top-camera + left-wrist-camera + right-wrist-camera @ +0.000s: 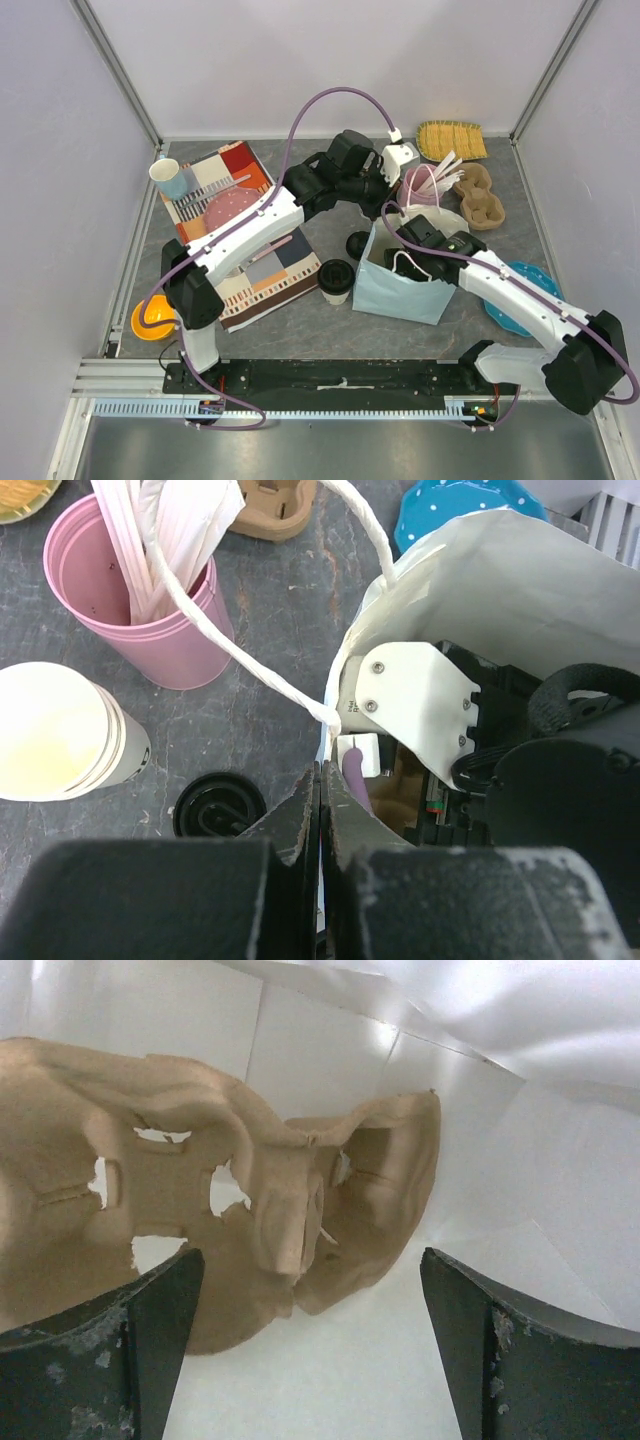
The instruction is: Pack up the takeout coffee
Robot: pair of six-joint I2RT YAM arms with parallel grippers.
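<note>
Coffee cup (337,281) is standing on the table (330,325) just left of my blue bag (400,290). I'm pinching the bag's rim with my left fingers (320,815) closed, while my right fingers (310,1350) are gaping wide inside, holding nothing, above a cardboard tray (180,1210).

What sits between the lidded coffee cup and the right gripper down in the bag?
In the top view, only the light-blue bag's wall separates the takeout coffee from the right gripper, open inside the bag.
</note>
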